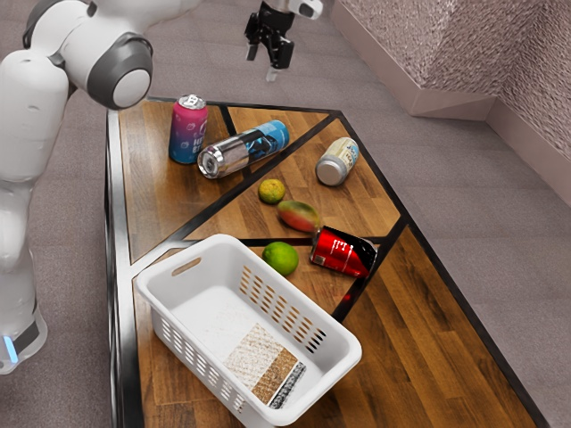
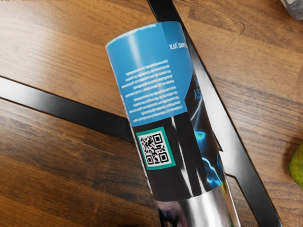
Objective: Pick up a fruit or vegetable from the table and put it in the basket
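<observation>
High above the table's far end, my gripper (image 1: 261, 67) is open, its two fingertips apart with nothing between them. Three fruits lie on the wood: a small yellow-orange citrus (image 1: 272, 191), a red-green mango (image 1: 299, 215) and a green lime (image 1: 281, 258). The white basket (image 1: 342, 355) stands beside the lime, toward the arm's base. In the wrist view, part of a yellow-green fruit (image 2: 297, 165) shows at the edge.
A blue and silver can (image 1: 243, 150), lying on its side, is also the large can (image 2: 161, 113) under my hand. Around the fruits are an upright pink-blue can (image 1: 188, 130), a tipped white-grey can (image 1: 338, 161) and a red can (image 1: 343, 251) touching or near the mango.
</observation>
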Available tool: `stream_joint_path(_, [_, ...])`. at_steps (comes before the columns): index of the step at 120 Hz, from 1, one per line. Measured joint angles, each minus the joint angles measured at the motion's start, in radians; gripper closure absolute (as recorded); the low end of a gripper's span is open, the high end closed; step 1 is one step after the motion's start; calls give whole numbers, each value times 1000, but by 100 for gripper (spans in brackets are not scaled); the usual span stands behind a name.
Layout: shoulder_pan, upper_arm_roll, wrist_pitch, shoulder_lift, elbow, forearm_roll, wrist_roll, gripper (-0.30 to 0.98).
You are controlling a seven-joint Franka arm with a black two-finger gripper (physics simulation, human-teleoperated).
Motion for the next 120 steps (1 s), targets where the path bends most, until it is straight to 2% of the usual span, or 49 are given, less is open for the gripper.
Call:
stream_joint_path(16, [2, 3, -6, -4, 3, -14, 26, 0])
stream_joint_path(28, [-25, -29, -19, -196, 125, -17, 41, 0])
stream_joint_path(36, [-30, -73, -23, -235, 146, -14, 67, 0])
stream_joint_path(45, [-9, -143, -14, -171, 142, -10, 165, 0])
stream_joint_path(57, [-86, -212, -23, -110, 101, 2, 288, 0])
stream_joint_path(70, [-169, -328, -39, 8, 85, 127, 374, 0])
stream_joint_path(77, [-171, -355, -32, 28, 85, 161, 415, 0])
stream_joint_path(82, [-165, -364, -19, 34, 84, 155, 447, 0])
stream_joint_path(99, [-166, -388, 50, 104, 67, 75, 555, 0])
stream_joint_path(114, [-128, -390, 84, 193, 64, 52, 635, 0])
stream_joint_path(120, [-105, -388, 110, 184, 5, 48, 668, 0])
